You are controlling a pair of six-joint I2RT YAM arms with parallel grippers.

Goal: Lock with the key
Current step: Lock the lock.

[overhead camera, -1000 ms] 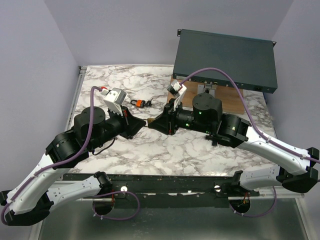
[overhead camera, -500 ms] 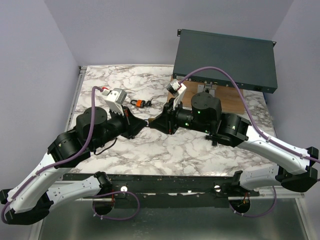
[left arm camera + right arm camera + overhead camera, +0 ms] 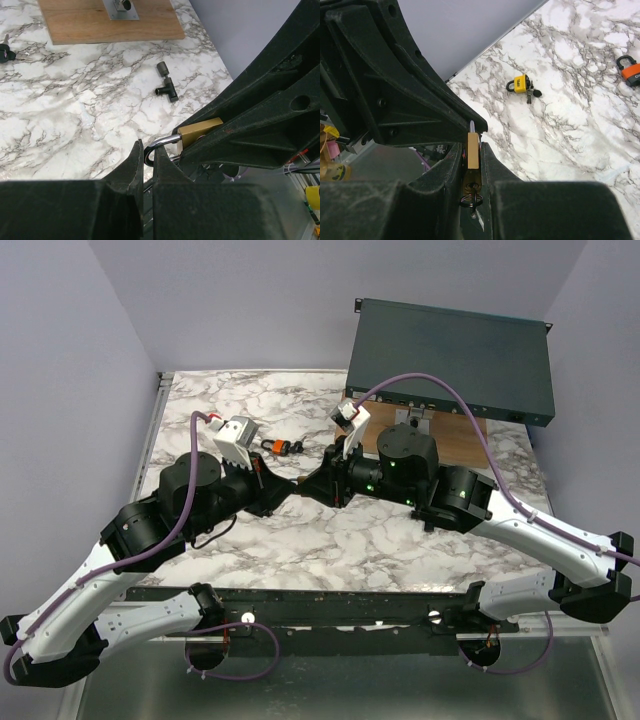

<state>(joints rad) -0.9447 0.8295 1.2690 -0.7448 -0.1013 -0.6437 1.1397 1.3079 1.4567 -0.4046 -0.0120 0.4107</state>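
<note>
Mid-bench [image 3: 330, 540], arms nose to nose. Left pincer [image 3: 148, 151] pinched almost shut on the steel shackle of the brass padlock [image 3: 200, 131]. Right pincer [image 3: 470, 146] clamped across the lock's body, which is held in the air between the two. Key ring [image 3: 470, 201] hangs below the body. Key probably seated in the keyway, but the view is too tight to be sure.

Change over the last second: both wrists barely moved, grips unchanged. Reads as a two-handed hold settling, lock braced before any turn of the key.

Farther: yellow padlock [image 3: 521, 83] and orange padlock [image 3: 278, 447] lie loose. Wooden board [image 3: 450, 435] far right.
</note>
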